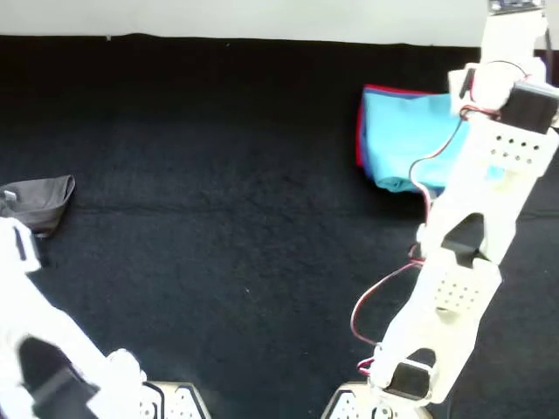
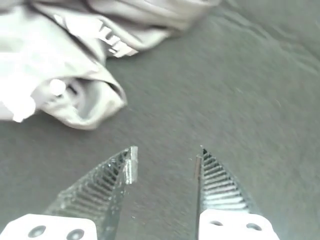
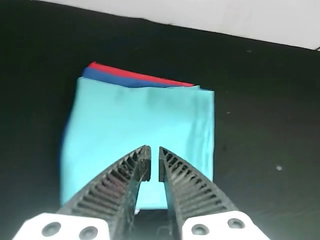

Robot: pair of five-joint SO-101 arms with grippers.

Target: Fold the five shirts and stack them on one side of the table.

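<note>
A crumpled grey shirt (image 2: 75, 60) lies on the black cloth just ahead of my left gripper (image 2: 166, 165), which is open with nothing between its fingers. In the high view this grey shirt (image 1: 39, 202) sits at the table's left edge, beyond the left arm (image 1: 52, 349). At the back right is a stack of folded shirts (image 1: 397, 140), cyan on top with blue and red edges showing beneath. My right gripper (image 3: 152, 157) hovers over the cyan shirt (image 3: 135, 120), shut and holding nothing. The right arm (image 1: 472, 227) covers the stack's right side.
Black cloth (image 1: 227, 192) covers the whole table. A pale wall (image 1: 262, 17) runs along the far edge. Red wires (image 1: 376, 305) hang off the right arm. The arm bases (image 1: 175, 403) stand at the near edge.
</note>
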